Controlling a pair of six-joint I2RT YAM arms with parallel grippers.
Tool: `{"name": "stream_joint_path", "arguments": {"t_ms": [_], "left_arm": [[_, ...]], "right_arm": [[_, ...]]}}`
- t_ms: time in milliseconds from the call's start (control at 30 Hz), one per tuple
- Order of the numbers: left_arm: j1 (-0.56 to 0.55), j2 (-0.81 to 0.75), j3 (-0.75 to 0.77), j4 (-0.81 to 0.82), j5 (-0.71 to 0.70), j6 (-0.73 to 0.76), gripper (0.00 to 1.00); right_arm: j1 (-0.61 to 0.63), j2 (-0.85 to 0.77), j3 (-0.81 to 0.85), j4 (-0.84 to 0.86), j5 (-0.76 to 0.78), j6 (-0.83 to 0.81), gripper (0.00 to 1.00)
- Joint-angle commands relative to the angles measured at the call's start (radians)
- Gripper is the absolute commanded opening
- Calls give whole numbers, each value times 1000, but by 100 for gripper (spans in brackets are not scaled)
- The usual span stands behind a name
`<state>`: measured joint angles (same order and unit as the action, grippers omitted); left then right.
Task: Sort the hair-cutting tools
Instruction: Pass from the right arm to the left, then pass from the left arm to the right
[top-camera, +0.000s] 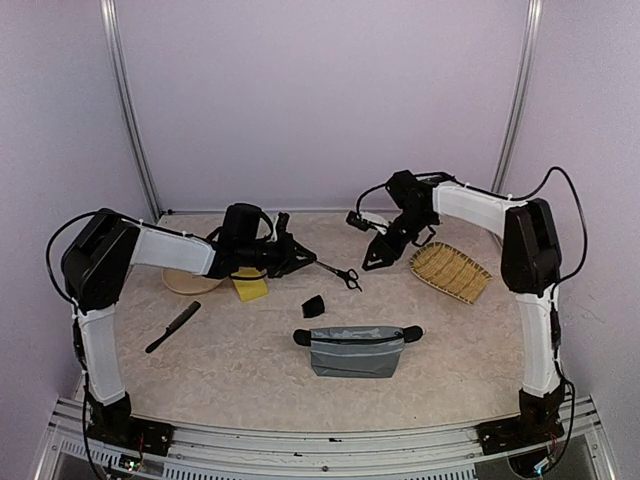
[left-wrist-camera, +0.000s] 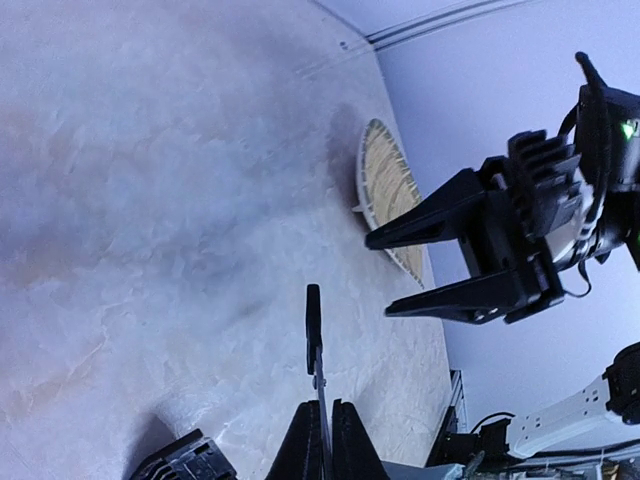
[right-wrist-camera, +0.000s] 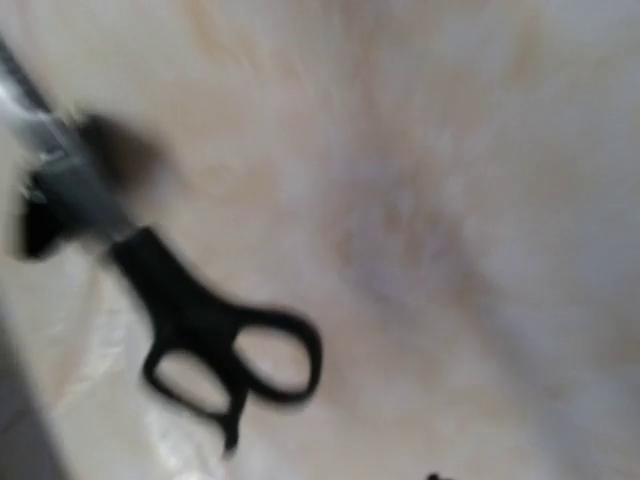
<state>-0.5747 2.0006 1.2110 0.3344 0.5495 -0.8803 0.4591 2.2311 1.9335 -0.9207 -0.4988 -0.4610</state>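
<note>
A pair of black-handled scissors (top-camera: 342, 274) hangs above the table at centre. My left gripper (top-camera: 305, 258) is shut on its silver blade, and the handles point right. In the left wrist view the blade (left-wrist-camera: 322, 395) runs up from between my shut fingertips (left-wrist-camera: 322, 440). My right gripper (top-camera: 375, 262) hovers just right of the handles, open and holding nothing; its spread fingers (left-wrist-camera: 430, 215) show in the left wrist view. The right wrist view shows the blurred scissors (right-wrist-camera: 200, 330) but not its own fingers. A long black comb (top-camera: 172, 327) and a small black piece (top-camera: 314, 307) lie on the table.
A grey zip pouch (top-camera: 357, 350) lies front centre. A woven tray (top-camera: 450, 272) sits at the right, below the right arm. A round beige plate (top-camera: 190, 283) and a yellow item (top-camera: 250, 288) lie under the left arm.
</note>
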Motion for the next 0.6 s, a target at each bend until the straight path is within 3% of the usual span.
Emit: {"name": "stream_joint_path", "arguments": {"t_ms": [0,367,567], "left_arm": [[4,-141,30,-61,10,187,0],[-66,-424,-29,-207,120,529,0],[-170,-525,-60,-236,112,613,0]], "right_arm": [[-54,-214,-26,-46,-113,-66,47],[-68,-539,-384,70,-343,-164,49],[-54,-554,-402,-6,-553,-187,53]]}}
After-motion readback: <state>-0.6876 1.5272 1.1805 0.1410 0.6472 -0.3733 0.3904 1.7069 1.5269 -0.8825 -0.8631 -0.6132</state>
